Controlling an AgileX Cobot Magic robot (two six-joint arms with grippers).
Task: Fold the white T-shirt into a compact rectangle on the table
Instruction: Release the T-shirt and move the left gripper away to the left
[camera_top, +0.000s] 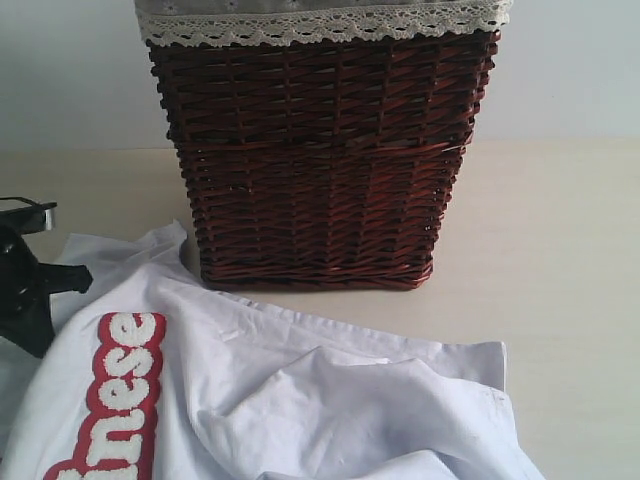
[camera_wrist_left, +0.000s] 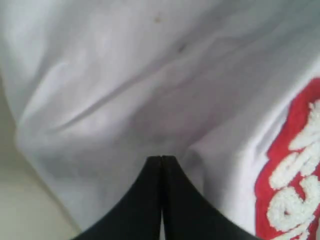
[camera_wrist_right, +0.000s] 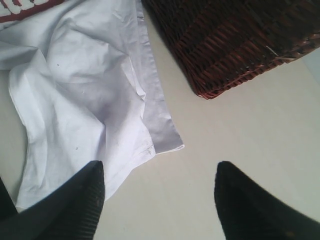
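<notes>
We see a dark wicker basket with a lace liner on the table, at 12 o'clock from the white T-shirt and just beside it. The shirt lies crumpled at 6 o'clock. The left gripper, at 9 o'clock, has its jaws pressed together with the tips against the fabric; we can't tell if cloth is pinched. The right gripper has its jaws apart and holds nothing.

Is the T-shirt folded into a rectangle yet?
No. The white T-shirt lies rumpled and unevenly spread on the table, creased, with no squared edges.
</notes>
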